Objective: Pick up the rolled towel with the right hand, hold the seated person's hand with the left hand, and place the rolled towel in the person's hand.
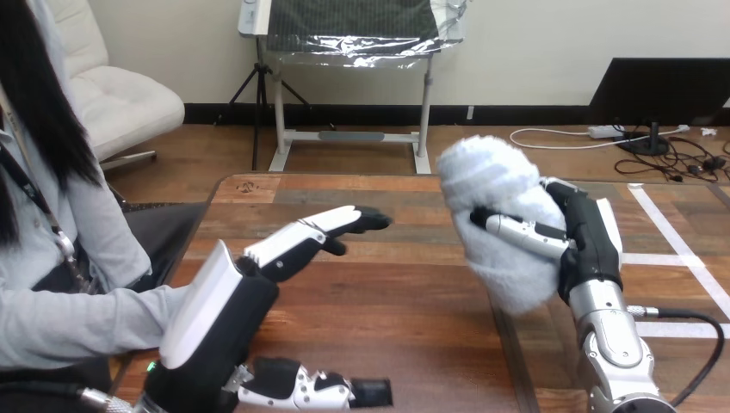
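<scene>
A white rolled towel [504, 215] is held upright above the table's right half, with my right hand [585, 232] shut on it, thumb across its front. My left hand [241, 301] hovers over the table's left front, open, with straight fingers [318, 232] pointing toward the middle and the thumb [310, 391] spread low. The person sits at the left; their grey-sleeved forearm [77, 314] reaches toward my left hand, and their hand is hidden behind it, so I cannot tell whether they touch.
The wooden table [405, 318] spans the view, with its left edge beside the person. White tape lines [667, 232] mark the table's right end.
</scene>
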`<state>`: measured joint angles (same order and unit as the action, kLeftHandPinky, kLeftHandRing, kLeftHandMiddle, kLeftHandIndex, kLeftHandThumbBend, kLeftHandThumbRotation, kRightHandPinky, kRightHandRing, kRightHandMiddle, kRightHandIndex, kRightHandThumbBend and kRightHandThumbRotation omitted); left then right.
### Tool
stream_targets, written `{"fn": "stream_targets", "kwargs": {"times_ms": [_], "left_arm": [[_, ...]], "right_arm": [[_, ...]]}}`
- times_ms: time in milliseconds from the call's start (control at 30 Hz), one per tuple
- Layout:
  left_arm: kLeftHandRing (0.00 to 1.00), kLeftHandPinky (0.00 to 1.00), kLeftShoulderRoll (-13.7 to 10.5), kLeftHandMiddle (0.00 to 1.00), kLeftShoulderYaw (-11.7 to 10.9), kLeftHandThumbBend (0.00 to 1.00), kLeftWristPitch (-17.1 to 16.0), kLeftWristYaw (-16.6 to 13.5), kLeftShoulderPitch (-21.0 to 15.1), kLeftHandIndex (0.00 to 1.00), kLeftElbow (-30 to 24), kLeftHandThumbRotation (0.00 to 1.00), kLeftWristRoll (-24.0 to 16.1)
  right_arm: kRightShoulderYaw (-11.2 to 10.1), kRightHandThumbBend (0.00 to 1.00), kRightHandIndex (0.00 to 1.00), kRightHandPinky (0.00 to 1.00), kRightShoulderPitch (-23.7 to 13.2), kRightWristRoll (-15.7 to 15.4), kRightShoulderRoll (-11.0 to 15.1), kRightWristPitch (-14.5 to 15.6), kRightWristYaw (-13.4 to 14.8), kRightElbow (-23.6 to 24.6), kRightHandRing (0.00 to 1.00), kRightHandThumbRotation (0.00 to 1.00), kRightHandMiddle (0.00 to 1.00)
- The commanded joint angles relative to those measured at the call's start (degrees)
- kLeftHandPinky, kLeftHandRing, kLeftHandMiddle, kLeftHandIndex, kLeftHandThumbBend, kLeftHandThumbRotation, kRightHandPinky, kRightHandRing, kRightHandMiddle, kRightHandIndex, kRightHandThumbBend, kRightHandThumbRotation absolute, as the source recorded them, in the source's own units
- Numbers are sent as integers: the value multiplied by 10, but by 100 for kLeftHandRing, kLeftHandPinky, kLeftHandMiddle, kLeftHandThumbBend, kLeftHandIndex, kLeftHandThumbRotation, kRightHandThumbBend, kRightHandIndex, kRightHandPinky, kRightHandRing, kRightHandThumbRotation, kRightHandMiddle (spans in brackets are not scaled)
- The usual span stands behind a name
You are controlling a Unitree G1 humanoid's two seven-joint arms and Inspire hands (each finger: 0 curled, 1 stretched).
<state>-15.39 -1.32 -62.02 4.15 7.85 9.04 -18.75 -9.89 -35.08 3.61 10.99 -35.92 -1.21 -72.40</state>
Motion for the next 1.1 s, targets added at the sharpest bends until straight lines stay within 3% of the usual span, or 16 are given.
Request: {"fn": "stream_targets", "kwargs": {"times_ms": [0, 167, 667, 1067], "left_arm": [[79, 68, -1, 82, -19, 100, 6, -20, -26, 80, -15, 21, -13], [80, 69, -4, 83, -28, 100, 17, -33, -28, 80, -20, 21, -37], [84, 75, -21, 89, -46, 100, 51, -66, -43, 87, -22, 23, -89], [89, 78, -44, 94, -51, 100, 117, -74, -51, 91, -31, 28, -117]], "right_arm": [[-15, 83, 46, 35, -26, 17, -8, -35, -16, 43, 41, 0, 47], [-21, 83, 45, 35, -26, 30, -14, -40, -33, 46, 41, 0, 47], [-24, 84, 45, 35, -19, 28, -17, -60, -52, 58, 40, 0, 47], [-23, 84, 45, 34, -12, 26, -20, -72, -56, 66, 40, 0, 47]]}}
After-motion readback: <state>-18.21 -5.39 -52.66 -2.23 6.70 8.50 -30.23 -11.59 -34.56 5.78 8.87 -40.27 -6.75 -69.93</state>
